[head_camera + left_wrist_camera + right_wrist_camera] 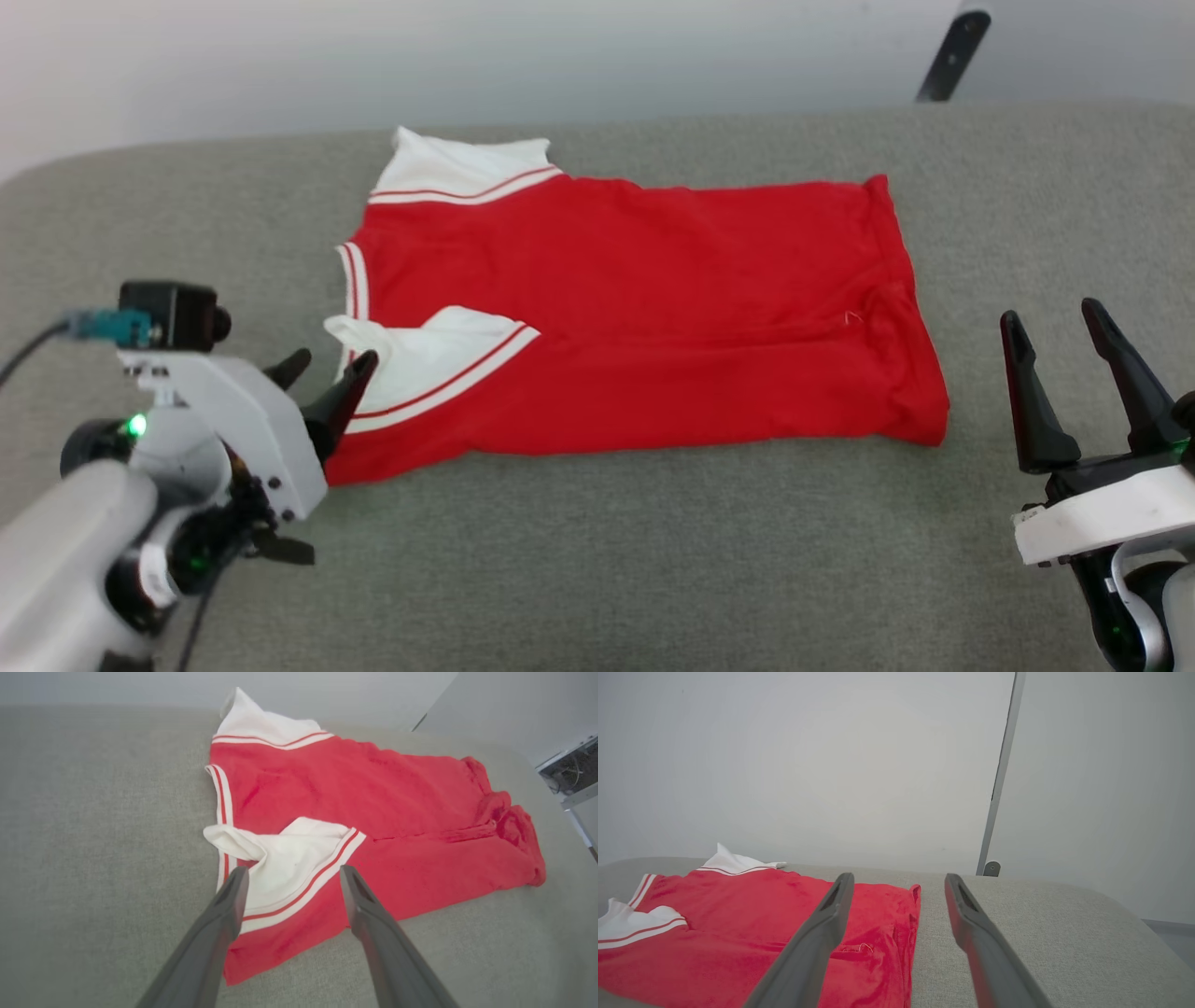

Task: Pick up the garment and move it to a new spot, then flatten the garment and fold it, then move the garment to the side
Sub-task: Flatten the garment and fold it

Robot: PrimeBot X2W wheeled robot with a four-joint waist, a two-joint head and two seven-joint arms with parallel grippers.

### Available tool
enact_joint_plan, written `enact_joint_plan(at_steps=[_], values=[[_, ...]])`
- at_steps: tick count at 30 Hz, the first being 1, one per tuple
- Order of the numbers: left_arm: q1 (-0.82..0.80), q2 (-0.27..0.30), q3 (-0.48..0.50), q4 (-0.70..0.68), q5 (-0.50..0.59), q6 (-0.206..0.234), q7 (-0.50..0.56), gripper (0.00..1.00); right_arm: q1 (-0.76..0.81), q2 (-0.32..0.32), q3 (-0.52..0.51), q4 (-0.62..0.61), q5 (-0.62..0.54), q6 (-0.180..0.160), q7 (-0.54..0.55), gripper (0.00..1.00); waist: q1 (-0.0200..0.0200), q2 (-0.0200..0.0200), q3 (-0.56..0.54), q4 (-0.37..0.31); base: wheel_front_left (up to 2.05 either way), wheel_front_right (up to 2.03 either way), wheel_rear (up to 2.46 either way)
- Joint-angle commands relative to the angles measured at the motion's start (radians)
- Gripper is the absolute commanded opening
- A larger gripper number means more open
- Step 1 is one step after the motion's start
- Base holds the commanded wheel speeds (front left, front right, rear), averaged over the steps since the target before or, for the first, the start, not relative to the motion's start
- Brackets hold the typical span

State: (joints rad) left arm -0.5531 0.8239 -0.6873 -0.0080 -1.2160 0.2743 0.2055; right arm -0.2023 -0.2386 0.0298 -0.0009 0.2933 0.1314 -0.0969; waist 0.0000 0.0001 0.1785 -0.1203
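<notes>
The garment (635, 308), a red T-shirt with white striped-trim sleeves, lies spread on the grey cushion, collar to the left and hem to the right. Its near white sleeve (439, 359) is folded over onto the red body. My left gripper (327, 369) is open at the shirt's near left corner, its fingertips just short of that sleeve and holding nothing. The left wrist view shows the same gripper (294, 872) above the folded sleeve (289, 858). My right gripper (1053, 317) stands open and clear of the hem, to its right. Its wrist view shows the gripper (899, 877) past the hem edge of the garment (738, 914).
A grey upholstered surface (597, 560) carries everything and curves down at its left and far edges. A white wall stands behind it, with a dark bar (952, 56) at the upper right. A metal frame with cables (574, 770) sits beyond the cushion's far end.
</notes>
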Motion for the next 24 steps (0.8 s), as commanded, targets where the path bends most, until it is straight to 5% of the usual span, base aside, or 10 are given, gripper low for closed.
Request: enact_joint_plan(at_steps=[1, 8, 17, 24], values=[[-0.040, 0.009, -0.010, 0.016, -0.010, -0.011, 0.051, 1.00, 0.009, 0.015, -0.013, -0.009, 0.000, -0.002, -0.010, 1.00, 0.0000, -0.0001, 0.047, -0.036, 0.00, 0.00, 0.00], [-0.156, 0.038, -0.067, 0.111, -0.041, -0.027, 0.305, 1.00, -0.004, 0.049, -0.009, -0.005, -0.002, -0.002, 0.000, 1.00, 0.0000, -0.0001, 0.101, -0.077, 0.00, 0.00, 0.00], [-0.258, 0.096, -0.130, 0.198, -0.056, 0.038, 0.590, 1.00, -0.022, 0.067, -0.001, 0.008, 0.012, -0.002, 0.000, 1.00, 0.0000, -0.0001, 0.142, -0.110, 0.00, 0.00, 0.00], [-0.268, 0.098, -0.159, 0.213, -0.076, 0.098, 0.708, 1.00, -0.032, 0.074, -0.001, 0.010, 0.018, -0.002, 0.000, 1.00, 0.0000, -0.0001, 0.164, -0.114, 0.00, 0.00, 0.00]])
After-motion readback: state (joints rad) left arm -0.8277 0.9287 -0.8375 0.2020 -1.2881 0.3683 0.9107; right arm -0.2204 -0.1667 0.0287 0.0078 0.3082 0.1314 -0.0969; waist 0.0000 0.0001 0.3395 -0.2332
